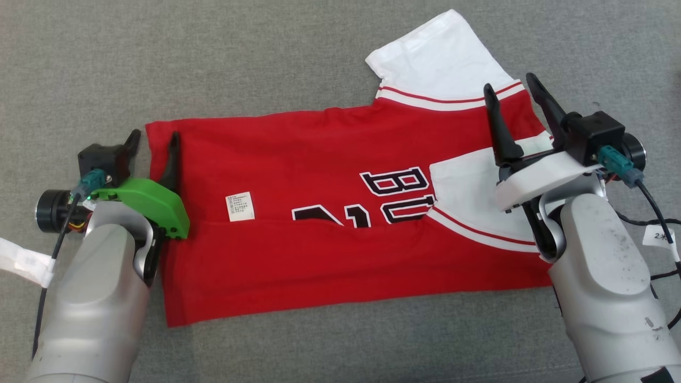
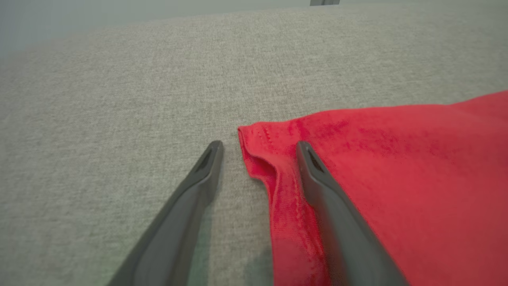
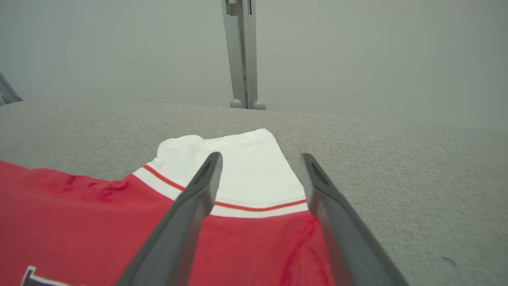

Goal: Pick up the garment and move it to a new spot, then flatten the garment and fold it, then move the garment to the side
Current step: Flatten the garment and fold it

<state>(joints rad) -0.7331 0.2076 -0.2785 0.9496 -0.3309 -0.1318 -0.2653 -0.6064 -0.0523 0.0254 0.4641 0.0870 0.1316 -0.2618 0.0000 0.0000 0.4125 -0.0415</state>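
Head view shows the garment [image 1: 330, 213] spread on the grey cloth surface [image 1: 266, 64] with its long axis running straight across, from the robot's left to its right: the hem lies at the left, the white shoulders at the right. The near long edge looks folded up over the lower part of the dark lettering [image 1: 399, 186], one sleeve is tucked in, and the far sleeve [image 1: 441, 53] sticks out away from the robot. The left gripper [image 1: 155, 135] sits at the hem's far corner with its fingers spread. In the left wrist view the left gripper [image 2: 260, 145] straddles that corner, one finger over red cloth, the other over bare surface, pinching nothing. The right gripper [image 1: 509, 84] is also spread wide and empty. In the right wrist view the right gripper [image 3: 260, 155] points at the red-and-white trim where the far sleeve joins the body. Each arm is therefore nearest its own end of the far long edge, so the coming move probably turns on both closing there together, keeping that edge straight between them.
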